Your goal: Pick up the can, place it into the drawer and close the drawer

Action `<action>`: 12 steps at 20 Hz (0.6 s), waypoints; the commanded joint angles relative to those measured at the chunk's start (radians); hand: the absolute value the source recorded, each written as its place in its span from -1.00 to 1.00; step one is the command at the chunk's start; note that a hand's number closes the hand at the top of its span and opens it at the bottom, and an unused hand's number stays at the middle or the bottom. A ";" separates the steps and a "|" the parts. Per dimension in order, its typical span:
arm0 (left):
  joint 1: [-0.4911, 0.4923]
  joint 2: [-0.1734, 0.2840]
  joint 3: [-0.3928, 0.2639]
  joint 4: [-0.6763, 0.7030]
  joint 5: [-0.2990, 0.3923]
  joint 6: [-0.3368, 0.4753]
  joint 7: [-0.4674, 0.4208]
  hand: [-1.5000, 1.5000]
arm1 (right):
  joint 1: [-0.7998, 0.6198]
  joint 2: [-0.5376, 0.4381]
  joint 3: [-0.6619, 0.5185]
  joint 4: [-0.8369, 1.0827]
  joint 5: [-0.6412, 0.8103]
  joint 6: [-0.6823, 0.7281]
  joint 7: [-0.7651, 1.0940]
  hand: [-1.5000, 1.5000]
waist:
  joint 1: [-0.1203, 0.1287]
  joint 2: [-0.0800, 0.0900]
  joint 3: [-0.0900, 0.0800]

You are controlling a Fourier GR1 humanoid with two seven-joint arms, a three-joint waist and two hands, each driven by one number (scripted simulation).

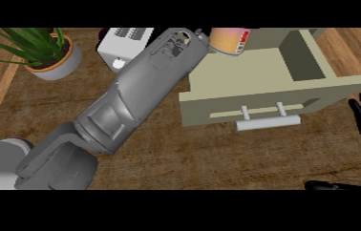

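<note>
Left forearm (141,91) reaches diagonally across counter (211,158) toward open drawer (233,77). Left hand (194,36) mostly hidden behind wrist; fingers not visible, grip on can cannot be confirmed. Can (230,40) sits at far edge of drawer, just beside wrist, over drawer's back rim.

Judgement: placing step. Advise lowering can well inside walls before release, clear of rim, then push handle (268,122) squarely.

Drawer interior shows nothing else. Pot (53,63) holds green plant. Right hand (331,184) low at right edge, state unclear.
</note>
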 commanded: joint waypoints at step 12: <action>0.017 0.000 -0.111 0.051 0.058 0.080 -0.033 -1.00 | -0.022 -0.010 0.013 -0.003 0.012 -0.002 0.018 -1.00 | -0.021 0.002 0.000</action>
